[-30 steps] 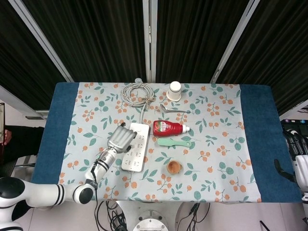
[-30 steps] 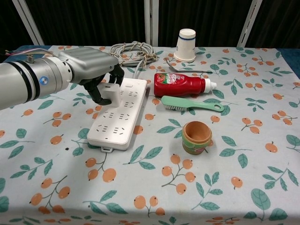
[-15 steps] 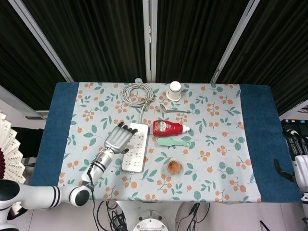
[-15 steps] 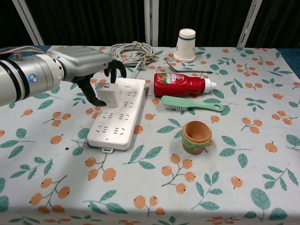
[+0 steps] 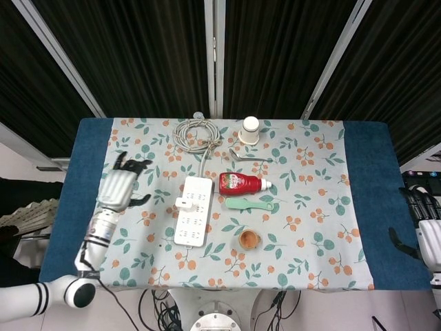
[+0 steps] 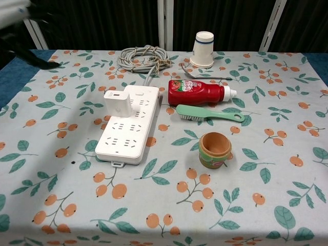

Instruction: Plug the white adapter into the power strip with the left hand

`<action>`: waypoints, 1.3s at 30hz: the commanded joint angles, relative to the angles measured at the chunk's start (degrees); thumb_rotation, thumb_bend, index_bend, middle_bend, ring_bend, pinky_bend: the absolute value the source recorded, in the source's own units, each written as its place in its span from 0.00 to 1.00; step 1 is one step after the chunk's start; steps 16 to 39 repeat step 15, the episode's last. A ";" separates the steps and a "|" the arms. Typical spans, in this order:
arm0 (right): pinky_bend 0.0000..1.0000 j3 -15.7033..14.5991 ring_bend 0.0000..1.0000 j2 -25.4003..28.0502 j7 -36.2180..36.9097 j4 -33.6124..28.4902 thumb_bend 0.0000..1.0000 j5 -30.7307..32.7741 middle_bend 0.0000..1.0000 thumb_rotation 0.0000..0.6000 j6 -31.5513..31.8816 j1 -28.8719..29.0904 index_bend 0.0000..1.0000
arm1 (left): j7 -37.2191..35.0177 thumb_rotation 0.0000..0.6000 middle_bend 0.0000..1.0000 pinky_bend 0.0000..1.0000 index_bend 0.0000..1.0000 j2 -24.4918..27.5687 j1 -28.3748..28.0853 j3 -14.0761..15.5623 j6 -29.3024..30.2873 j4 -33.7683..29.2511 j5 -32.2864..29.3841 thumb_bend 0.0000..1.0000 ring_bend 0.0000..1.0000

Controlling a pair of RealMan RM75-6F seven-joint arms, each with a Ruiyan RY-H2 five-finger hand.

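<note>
The white adapter stands plugged into the left side of the white power strip, near its far end; from above the adapter sticks out at the power strip's left edge. My left hand is open with fingers spread, well to the left of the strip and apart from it, above the tablecloth. In the chest view only a blurred dark part of the left hand shows at the top left corner. My right hand shows only partly at the right frame edge, off the table.
A coiled grey cable lies behind the strip. Right of the strip lie a red ketchup bottle and a green brush, with a small terracotta pot nearer. A paper cup and a metal spoon sit at the back.
My left hand has let go of the adapter and pulled away to the left and up, nearly out of the chest view. The adapter stays seated in the power strip.
</note>
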 commanded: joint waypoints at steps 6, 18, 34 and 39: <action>0.00 -0.10 0.00 -1.25 0.91 1.19 0.33 -0.53 0.09 1.00 -1.44 1.31 0.02 | -7.72 1.00 0.21 0.00 0.20 9.07 15.83 4.91 13.78 5.26 7.87 0.18 0.07; 0.00 -0.76 0.00 -2.28 -1.49 0.51 0.33 -1.38 0.09 1.00 0.61 0.34 0.03 | -6.12 1.00 0.21 0.00 0.20 13.89 24.36 9.68 16.52 -2.68 10.22 0.18 0.07; 0.00 -0.76 0.00 -2.28 -1.49 0.51 0.33 -1.38 0.09 1.00 0.61 0.34 0.03 | -6.12 1.00 0.21 0.00 0.20 13.89 24.36 9.68 16.52 -2.68 10.22 0.18 0.07; 0.00 -0.76 0.00 -2.28 -1.49 0.51 0.33 -1.38 0.09 1.00 0.61 0.34 0.03 | -6.12 1.00 0.21 0.00 0.20 13.89 24.36 9.68 16.52 -2.68 10.22 0.18 0.07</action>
